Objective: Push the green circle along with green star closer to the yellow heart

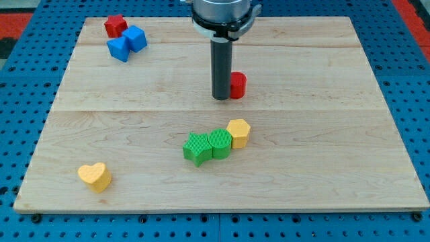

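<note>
Wooden board (322, 168): my tip (221, 98) beside red block (238, 85).

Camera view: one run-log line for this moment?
tip beside red block | green star, green circle touching | yellow heart apart

On the desk (322, 134), the tip (221, 98) stands just left of a red block (238, 85), touching it. Below the tip lie the green star (197, 148), green circle (220, 143) and yellow hexagon (238, 132), touching in a row. The yellow heart (94, 177) sits far down-left of the tip. Up-left of it cluster another red block (115, 26) and two blue blocks (136, 37) (119, 48).
</note>
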Tool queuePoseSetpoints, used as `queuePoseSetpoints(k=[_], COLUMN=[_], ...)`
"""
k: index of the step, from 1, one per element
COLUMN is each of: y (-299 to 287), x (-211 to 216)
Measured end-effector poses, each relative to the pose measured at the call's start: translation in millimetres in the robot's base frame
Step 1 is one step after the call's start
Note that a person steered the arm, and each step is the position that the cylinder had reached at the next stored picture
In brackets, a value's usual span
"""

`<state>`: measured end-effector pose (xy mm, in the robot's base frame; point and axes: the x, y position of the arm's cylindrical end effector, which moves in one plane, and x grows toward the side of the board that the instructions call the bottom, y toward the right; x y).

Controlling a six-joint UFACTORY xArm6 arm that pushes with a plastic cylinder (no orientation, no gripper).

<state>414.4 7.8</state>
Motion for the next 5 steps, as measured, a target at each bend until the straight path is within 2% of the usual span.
queuePoseSetpoints(k=[1, 2, 3, 5], y=[-2, 94, 136, -32], x=[25, 33, 61, 118])
